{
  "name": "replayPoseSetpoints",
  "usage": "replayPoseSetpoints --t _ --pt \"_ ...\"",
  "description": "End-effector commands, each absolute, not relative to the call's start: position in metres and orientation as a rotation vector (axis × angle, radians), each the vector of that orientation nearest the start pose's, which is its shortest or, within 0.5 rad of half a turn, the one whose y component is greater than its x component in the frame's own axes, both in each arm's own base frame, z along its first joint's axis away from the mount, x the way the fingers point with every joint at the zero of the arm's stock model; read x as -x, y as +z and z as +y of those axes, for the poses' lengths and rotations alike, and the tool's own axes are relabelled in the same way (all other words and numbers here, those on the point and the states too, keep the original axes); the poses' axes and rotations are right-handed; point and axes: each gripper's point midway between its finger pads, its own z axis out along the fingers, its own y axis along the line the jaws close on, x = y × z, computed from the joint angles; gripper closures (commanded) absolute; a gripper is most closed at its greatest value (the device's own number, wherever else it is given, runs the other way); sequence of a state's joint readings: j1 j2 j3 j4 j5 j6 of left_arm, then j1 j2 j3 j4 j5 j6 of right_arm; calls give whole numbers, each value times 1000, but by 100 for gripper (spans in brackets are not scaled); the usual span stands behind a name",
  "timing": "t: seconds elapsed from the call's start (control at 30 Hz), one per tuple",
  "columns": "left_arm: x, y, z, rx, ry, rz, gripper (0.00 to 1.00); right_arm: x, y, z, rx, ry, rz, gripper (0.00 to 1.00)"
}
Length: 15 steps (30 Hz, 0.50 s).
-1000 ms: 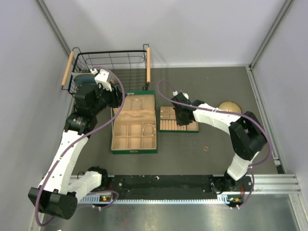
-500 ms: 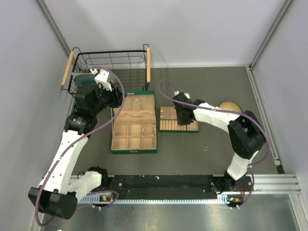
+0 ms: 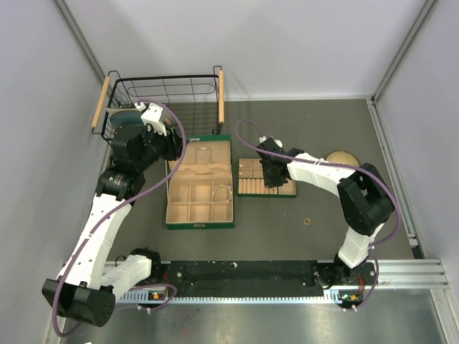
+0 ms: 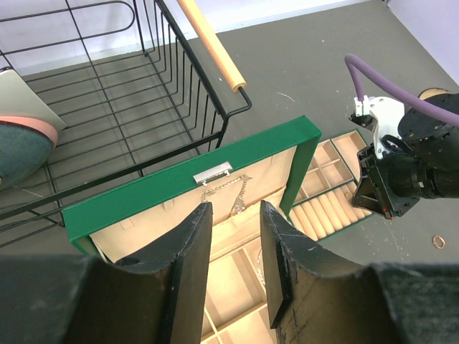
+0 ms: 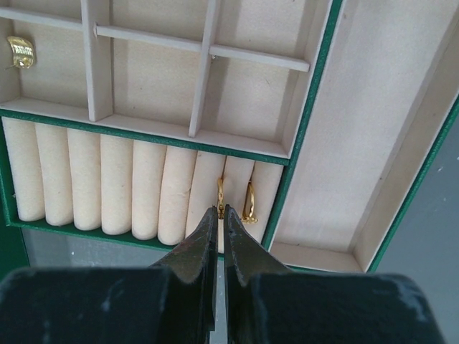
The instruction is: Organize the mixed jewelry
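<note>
My right gripper (image 5: 220,212) is shut on a gold ring (image 5: 221,192) that stands in a slot of the small tray's ring rolls (image 5: 122,183). A second gold ring (image 5: 249,203) stands in the slot to its right. Another gold ring (image 5: 20,51) lies in a tray compartment. In the top view this gripper (image 3: 271,176) is over the small tray (image 3: 247,166). A loose ring (image 3: 307,221) lies on the table. The silver bracelet (image 3: 224,192) lies in the green box (image 3: 199,223). My left gripper (image 4: 235,215) is open and empty above the box's lid (image 4: 165,188).
A black wire basket (image 3: 165,97) with wooden handles stands at the back left and holds a teal object (image 3: 123,118). A round tan bowl (image 3: 343,158) sits right of the small tray. A chain (image 4: 237,192) hangs inside the lid. Walls close in on both sides.
My right arm's elbow has drifted slightly left, and the gripper has stayed over the ring rolls. The left arm has not moved.
</note>
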State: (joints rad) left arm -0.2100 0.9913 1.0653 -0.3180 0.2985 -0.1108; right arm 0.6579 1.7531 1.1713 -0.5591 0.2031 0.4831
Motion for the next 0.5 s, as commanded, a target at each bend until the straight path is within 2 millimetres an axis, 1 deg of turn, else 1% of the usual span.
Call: replayPoseSetpoints --t 0.0,0.47 --pt "-323 318 -126 -300 -508 1780 62 -313 41 223 155 114 2665 100" --pt "-323 315 -127 -303 -513 1786 62 -313 24 227 163 113 2723 100"
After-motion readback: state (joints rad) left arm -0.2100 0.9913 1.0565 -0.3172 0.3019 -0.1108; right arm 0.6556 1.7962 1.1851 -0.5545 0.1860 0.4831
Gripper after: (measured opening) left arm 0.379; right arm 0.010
